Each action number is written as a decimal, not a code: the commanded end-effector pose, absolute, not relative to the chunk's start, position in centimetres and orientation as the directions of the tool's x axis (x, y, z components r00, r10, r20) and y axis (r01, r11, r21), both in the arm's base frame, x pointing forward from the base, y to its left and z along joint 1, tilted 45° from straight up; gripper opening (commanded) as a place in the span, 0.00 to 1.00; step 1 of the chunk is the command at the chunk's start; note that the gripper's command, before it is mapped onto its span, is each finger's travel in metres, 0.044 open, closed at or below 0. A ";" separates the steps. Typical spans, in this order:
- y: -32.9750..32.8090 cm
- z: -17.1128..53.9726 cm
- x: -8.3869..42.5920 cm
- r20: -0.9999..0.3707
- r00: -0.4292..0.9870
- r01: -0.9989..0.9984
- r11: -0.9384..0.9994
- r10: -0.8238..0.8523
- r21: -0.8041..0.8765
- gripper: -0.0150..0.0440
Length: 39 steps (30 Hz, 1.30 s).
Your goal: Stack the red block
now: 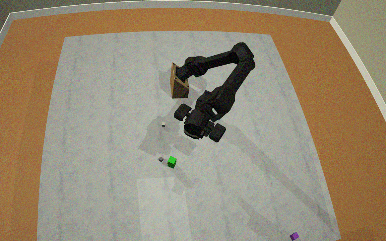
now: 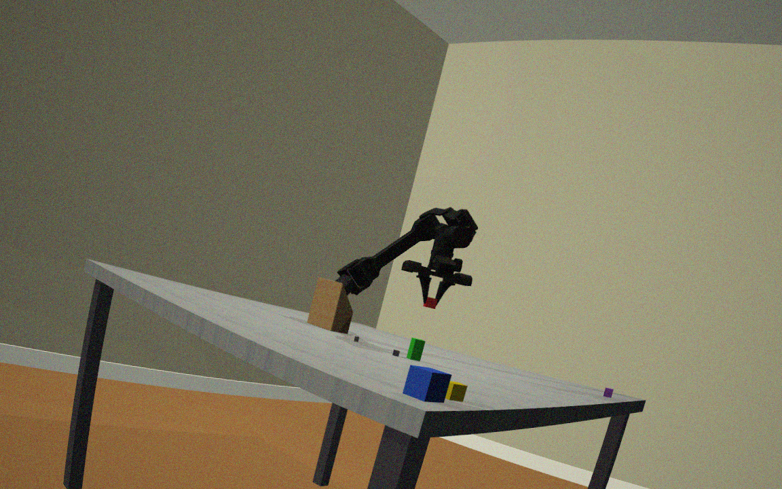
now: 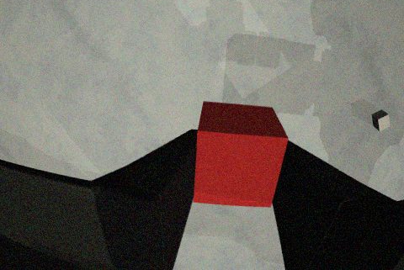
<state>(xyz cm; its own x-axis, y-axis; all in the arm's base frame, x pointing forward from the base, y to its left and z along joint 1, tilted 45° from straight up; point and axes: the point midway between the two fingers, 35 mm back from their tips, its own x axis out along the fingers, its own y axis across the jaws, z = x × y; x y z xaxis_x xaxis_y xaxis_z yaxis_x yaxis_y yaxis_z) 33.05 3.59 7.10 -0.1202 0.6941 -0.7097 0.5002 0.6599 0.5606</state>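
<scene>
My gripper is shut on the red block and holds it well above the table. In the top view the block is hidden under the arm's wrist. The green tower stands upright on the table, and only its edge shows at the top of the wrist view. In the top view the tower is below and left of the gripper, so the held block is not over it.
A small dark cube lies beside the tower. A small white cube lies nearer the arm's wooden base. A blue block, a yellow block and a purple cube are farther off.
</scene>
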 end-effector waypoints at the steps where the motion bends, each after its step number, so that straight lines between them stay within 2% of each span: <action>1: 2.7 5.6 34.7 -0.712 -0.117 0.506 0.658 0.693 0.558 0.25; 22: -0.5 -0.7 40.3 -0.716 -0.130 0.480 0.676 0.686 0.560 0.25; 39: 1.9 -3.2 40.0 -0.715 -0.130 0.479 0.675 0.687 0.561 0.25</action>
<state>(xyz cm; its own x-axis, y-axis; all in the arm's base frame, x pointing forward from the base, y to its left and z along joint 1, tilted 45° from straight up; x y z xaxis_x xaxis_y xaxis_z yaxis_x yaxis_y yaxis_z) 40.17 1.58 -2.70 -0.1305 0.6818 -0.7198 0.4692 0.6821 0.5610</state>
